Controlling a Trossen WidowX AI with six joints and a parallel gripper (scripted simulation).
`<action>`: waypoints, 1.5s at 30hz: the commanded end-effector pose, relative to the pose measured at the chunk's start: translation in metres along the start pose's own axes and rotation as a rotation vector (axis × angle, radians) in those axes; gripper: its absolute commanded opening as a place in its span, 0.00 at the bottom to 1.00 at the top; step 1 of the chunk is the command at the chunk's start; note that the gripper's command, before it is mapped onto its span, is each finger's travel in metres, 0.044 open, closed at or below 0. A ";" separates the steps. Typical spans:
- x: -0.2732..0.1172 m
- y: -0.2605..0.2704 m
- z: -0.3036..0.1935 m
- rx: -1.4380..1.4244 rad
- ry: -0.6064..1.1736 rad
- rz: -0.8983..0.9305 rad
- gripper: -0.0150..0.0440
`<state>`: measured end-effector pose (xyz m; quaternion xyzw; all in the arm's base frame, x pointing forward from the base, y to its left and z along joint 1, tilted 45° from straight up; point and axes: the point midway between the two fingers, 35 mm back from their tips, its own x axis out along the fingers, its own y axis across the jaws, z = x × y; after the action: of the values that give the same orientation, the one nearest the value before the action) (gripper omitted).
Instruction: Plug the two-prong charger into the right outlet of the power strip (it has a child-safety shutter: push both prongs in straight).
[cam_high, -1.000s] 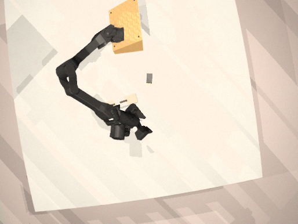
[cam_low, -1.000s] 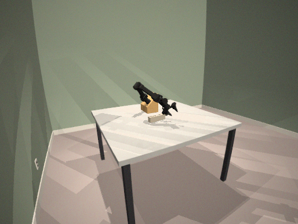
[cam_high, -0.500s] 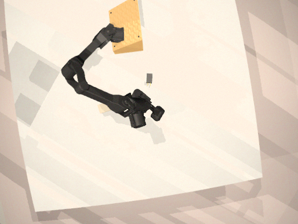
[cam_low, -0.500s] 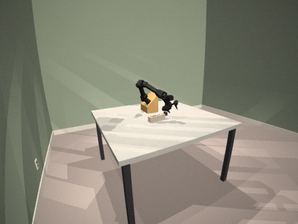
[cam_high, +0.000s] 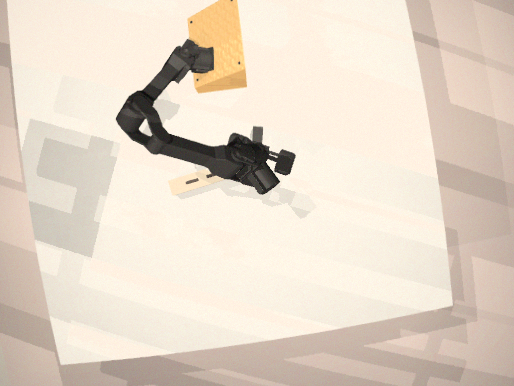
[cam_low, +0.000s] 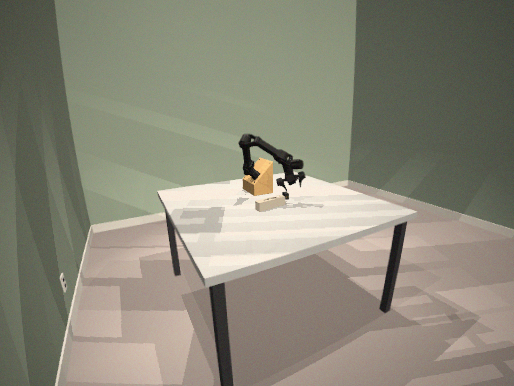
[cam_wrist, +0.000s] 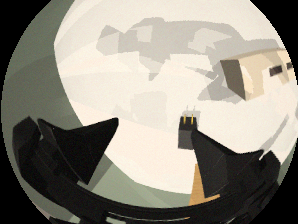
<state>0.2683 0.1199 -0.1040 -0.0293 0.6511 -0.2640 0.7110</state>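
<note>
Your gripper (cam_high: 262, 150) (cam_low: 293, 187) (cam_wrist: 156, 127): spread open, grasping nothing
Charger (cam_high: 257, 133) (cam_low: 285, 195) (cam_wrist: 186, 139): right of centre in your wrist view, prongs toward the top
Power strip (cam_high: 179, 187) (cam_low: 269, 204) (cam_wrist: 254, 75): upper right there

Room, remote view: green walls (cam_low: 210, 75), pinkish floor (cam_low: 310, 300).
I observe a white table (cam_high: 250, 280) (cam_low: 240, 245) (cam_wrist: 150, 165) on dark legs, crossed by pale light bands.

My block (cam_high: 218, 42) (cam_low: 264, 179) looks like grained wood; my pincer (cam_high: 270, 152) (cam_low: 291, 187) (cam_wrist: 156, 127) is matt black plastic, the prongs (cam_wrist: 189, 120) shiny metal.
</note>
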 end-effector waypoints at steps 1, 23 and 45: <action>0.005 -0.010 -0.015 -0.053 -0.009 -0.081 1.00; 0.008 -0.042 -0.049 -0.263 -0.097 -0.321 1.00; 0.038 -0.050 -0.041 -0.263 -0.097 -0.321 1.00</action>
<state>0.2147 0.0796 -0.1205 -0.2312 0.6308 -0.2834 0.6843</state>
